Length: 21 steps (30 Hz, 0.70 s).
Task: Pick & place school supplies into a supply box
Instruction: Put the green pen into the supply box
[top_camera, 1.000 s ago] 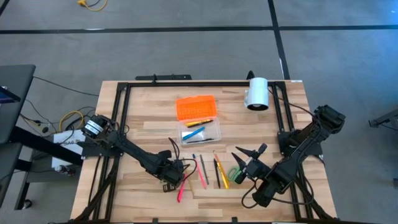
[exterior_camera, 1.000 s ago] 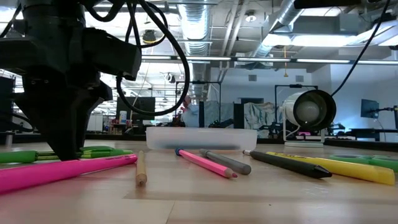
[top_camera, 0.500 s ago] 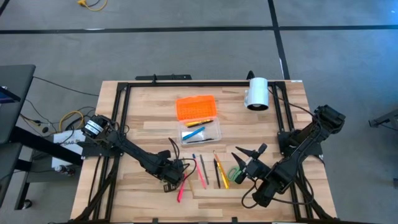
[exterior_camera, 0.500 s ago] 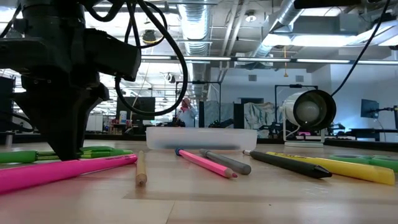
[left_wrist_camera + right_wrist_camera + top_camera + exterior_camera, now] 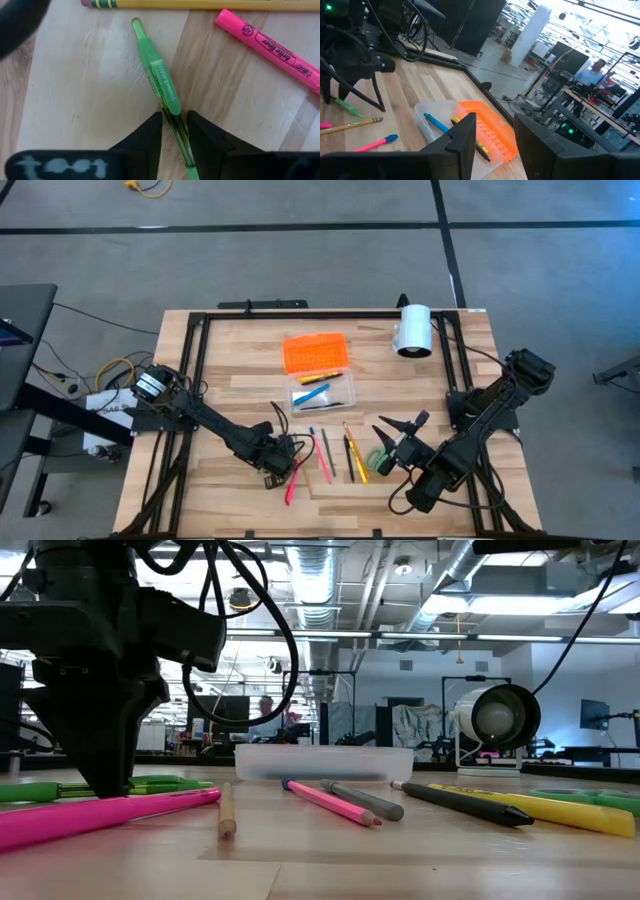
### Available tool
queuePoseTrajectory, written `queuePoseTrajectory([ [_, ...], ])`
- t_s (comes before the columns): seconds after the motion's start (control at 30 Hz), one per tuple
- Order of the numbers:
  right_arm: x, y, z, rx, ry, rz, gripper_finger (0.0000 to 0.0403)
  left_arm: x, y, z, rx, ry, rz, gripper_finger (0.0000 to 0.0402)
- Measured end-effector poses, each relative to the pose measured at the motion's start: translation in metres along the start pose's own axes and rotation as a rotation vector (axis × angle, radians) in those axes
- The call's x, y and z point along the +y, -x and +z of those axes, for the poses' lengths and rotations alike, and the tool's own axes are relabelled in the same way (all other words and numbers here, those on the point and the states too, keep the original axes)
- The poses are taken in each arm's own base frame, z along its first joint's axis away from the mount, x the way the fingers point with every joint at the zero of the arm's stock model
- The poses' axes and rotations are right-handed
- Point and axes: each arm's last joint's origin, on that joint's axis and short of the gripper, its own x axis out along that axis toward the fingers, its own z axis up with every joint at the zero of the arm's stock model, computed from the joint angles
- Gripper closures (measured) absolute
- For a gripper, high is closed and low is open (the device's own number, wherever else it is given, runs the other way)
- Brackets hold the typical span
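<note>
A green pen point(image 5: 159, 80) lies flat on the wooden table near its left front. My left gripper point(image 5: 175, 122) points straight down over the pen and is part open around it; the high view shows this gripper point(image 5: 283, 454) left of the pen row. A pink highlighter point(image 5: 292, 482) and a yellow pencil point(image 5: 200, 4) lie beside it. The supply box point(image 5: 322, 392) stands mid-table, clear and uncovered, with a few pens inside; its orange lid point(image 5: 316, 352) lies behind it. My right gripper point(image 5: 398, 432) hovers open and level at the right front, by the green scissors point(image 5: 376, 458). My left gripper has the green pen's see-through barrel point(image 5: 176, 131), just behind the solid green sleeve, between its two parted fingertips point(image 5: 150, 135). The fingers come from above, pointing down, and lie across the pen. The pen rests flat on the table point(image 5: 50, 791).
More pens and pencils point(image 5: 348, 456) lie in a row between the two grippers. A white cylinder point(image 5: 412, 330) stands at the far right. A black frame point(image 5: 200, 350) runs along the table's sides. Bare wood lies left of the box.
My left gripper has stayed in place over the green pen.
</note>
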Motion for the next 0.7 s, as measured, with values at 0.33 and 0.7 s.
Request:
queuePoseTrajectory([
  [0.33, 0.0006, -0.0001, -0.0004, 0.013, 0.001, 0.017, 0.0276, 0.0001, 0.0, 0.0002, -0.005, 0.009, 0.005, 0.036],
  [0.7, 0.0005, -0.0001, -0.0005, 0.013, 0.001, 0.017, 0.0276, -0.0009, 0.0001, -0.0008, -0.01, -0.021, 0.009, 0.0354],
])
